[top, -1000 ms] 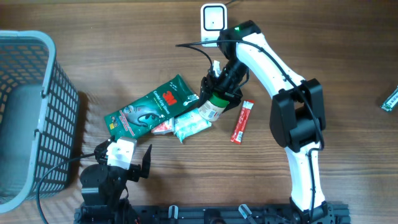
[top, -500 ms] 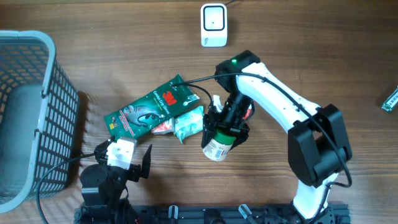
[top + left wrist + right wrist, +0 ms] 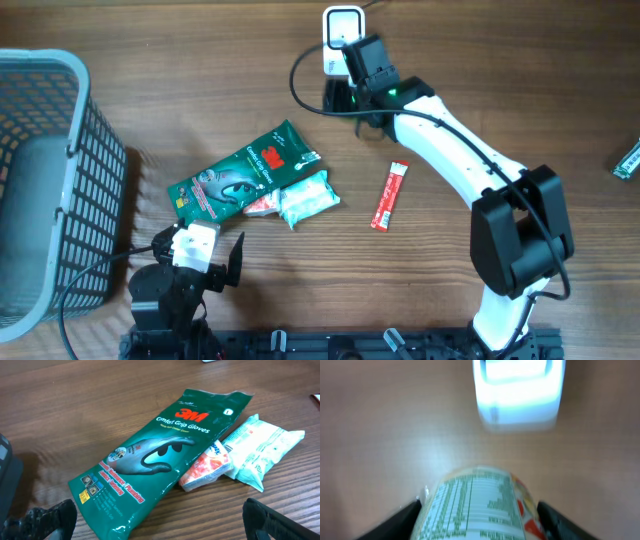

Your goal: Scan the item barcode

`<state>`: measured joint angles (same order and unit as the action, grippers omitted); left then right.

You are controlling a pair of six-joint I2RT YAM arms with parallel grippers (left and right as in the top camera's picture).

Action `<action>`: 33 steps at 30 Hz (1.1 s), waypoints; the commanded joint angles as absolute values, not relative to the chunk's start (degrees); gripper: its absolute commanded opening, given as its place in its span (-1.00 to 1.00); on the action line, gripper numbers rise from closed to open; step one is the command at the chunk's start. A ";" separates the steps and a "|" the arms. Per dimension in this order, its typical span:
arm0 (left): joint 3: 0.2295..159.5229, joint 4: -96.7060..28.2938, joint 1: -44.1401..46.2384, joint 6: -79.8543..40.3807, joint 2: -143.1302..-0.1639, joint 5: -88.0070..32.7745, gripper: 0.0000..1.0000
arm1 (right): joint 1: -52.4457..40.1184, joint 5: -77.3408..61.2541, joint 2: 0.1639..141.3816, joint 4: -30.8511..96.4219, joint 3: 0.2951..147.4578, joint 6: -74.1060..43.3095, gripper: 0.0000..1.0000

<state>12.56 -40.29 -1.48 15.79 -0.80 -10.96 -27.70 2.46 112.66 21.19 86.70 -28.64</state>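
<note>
My right gripper (image 3: pixel 480 527) is shut on a round container (image 3: pixel 478 504) with a white and green nutrition label and red patches, gripped on both sides. Just ahead of it on the wood stands the white barcode scanner (image 3: pixel 519 391), blurred. From overhead, the right gripper (image 3: pixel 343 96) hovers right in front of the scanner (image 3: pixel 343 24) at the far middle, and the wrist hides the container. My left gripper (image 3: pixel 162 531) is open at the near left (image 3: pixel 208 252), with nothing between its fingers.
A green 3M gloves pack (image 3: pixel 245 170), a small orange packet (image 3: pixel 262 203) and a white-teal wipes pack (image 3: pixel 308 198) lie together left of centre. A red sachet (image 3: pixel 389 195) lies to their right. A grey basket (image 3: pixel 40 190) fills the left edge. A small object (image 3: pixel 627 160) sits far right.
The right arm swung the container from the pile, out toward the near middle, then up to the scanner at the far side. The left arm has stayed still.
</note>
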 commanded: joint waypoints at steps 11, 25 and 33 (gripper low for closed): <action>12.32 -40.18 -1.74 16.27 -0.38 -10.85 1.00 | -25.67 27.05 131.46 -34.13 89.52 -12.34 0.17; 12.32 -40.38 -1.74 16.27 -0.38 -10.85 1.00 | -6.63 31.22 111.74 16.12 94.08 -36.73 0.25; 12.32 -40.38 -1.74 16.27 -0.38 -10.85 1.00 | 31.05 -0.27 121.05 38.83 94.06 -37.34 0.33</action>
